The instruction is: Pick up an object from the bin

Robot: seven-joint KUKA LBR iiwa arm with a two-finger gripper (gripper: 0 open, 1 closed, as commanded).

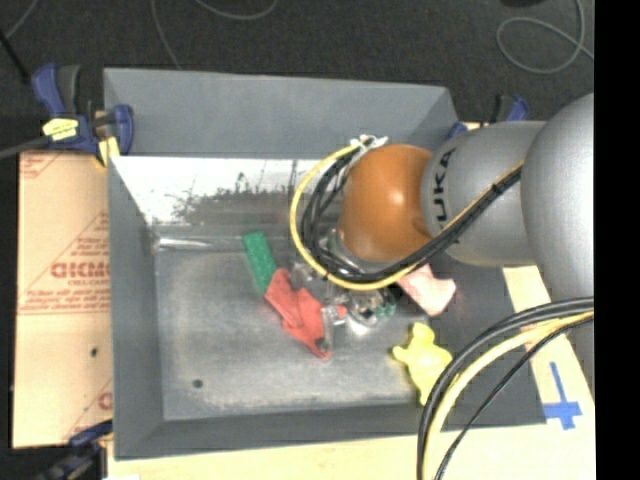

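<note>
Closest to the lens: the arm's orange wrist cover [385, 203] with its loop of cables, in from the right and hanging low over the bin [200, 388] floor. Hides most of the gripper [338, 320], so can't tell whether open or clamped on anything. Sits right up against the crumpled red thing [292, 306] mid-bin, seemingly touching its right edge. Handiest thing to grab from there, at a guess. Green block [259, 258] just behind the red one. Pink lump [432, 290] and yellow toy [422, 356] off to the right, probably just lying loose wherever dumped.
</note>
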